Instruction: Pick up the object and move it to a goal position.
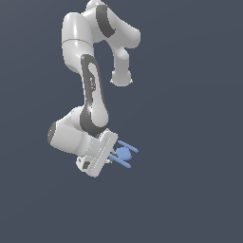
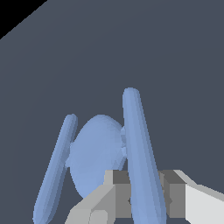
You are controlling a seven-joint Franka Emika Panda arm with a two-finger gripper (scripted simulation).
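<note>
In the exterior view the white arm folds down from the top of the frame to a wrist in the lower left of centre, and the gripper reaches toward the exterior view's right, with the object at its tip, just below and left of the frame's centre. The object is light blue: a round ball-like middle set between two thin parallel bars. In that view both bars run on a slant from upper left to lower right, one above the ball and one below it, so the long axis lies diagonally across the frame and roughly along the line of the gripper. In the wrist view the object fills the lower middle of the picture, its bars standing nearly upright and leaning slightly, the ball between them. There the jaws stand narrow, one grey finger on each side of the nearer bar and closed against it, so the gripper holds the object by that bar while the ball and the farther bar hang free beside it. The background behind everything is a plain dark grey-blue surface.
</note>
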